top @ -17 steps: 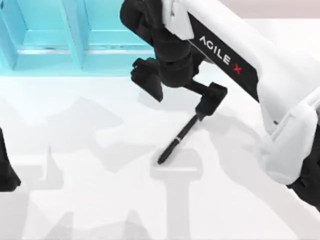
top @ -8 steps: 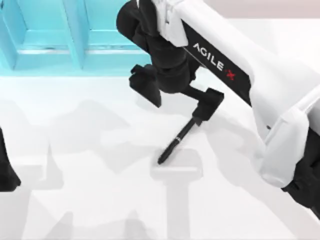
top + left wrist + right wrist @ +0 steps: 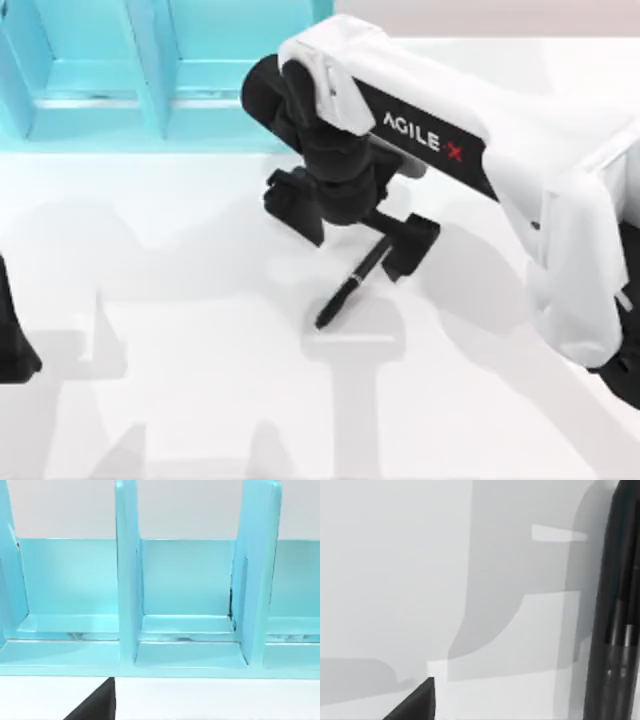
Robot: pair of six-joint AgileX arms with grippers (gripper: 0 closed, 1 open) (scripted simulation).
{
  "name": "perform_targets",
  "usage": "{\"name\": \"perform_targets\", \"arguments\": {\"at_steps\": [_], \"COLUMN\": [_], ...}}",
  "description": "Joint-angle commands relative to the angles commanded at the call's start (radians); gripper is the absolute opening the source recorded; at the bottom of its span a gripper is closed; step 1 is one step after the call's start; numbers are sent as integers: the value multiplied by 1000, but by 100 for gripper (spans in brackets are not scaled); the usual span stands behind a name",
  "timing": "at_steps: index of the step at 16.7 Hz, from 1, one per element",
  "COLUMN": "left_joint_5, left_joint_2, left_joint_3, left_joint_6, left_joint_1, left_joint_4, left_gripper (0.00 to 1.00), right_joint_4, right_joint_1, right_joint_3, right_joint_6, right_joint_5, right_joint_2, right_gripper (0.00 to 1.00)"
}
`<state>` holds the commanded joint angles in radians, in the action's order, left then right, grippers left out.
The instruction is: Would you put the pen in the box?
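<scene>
"AGILE X" lettering on the right arm [image 3: 430, 140].

Flat white desk [image 3: 180, 400], plain surface crossed by grey shadows. Large light turquoise-blue box [image 3: 150, 90] with upright dividers stands on desk at far left, open compartments toward desk middle. Slim black pen [image 3: 345, 292] with small silver band lies slantwise near desk middle, well apart from box, tip toward near side.

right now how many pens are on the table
1. The pen lies on the white table, in front of the box, under the right tool.
</scene>
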<state>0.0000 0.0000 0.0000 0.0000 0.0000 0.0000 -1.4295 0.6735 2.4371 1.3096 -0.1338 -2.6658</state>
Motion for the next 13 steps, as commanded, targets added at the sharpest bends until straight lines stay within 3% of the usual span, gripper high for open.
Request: {"name": "perform_targets", "arguments": {"at_steps": [5,10,13], "left_joint_5": [0,0,0], "left_joint_2": [0,0,0], "left_joint_3": [0,0,0], "left_joint_6": [0,0,0], "left_joint_1": [0,0,0], "left_joint_4": [0,0,0], "left_gripper": [100,100,100], "right_joint_4": [194,215,215], "right_joint_1": [-5,-6,-6], "right_joint_3": [-244,-267,-267], "right_joint_6": [-6,-6,-6], "right_joint_5": [0,0,0], "right_joint_2": [53,58,58], "right_gripper": [100,100,77]}}
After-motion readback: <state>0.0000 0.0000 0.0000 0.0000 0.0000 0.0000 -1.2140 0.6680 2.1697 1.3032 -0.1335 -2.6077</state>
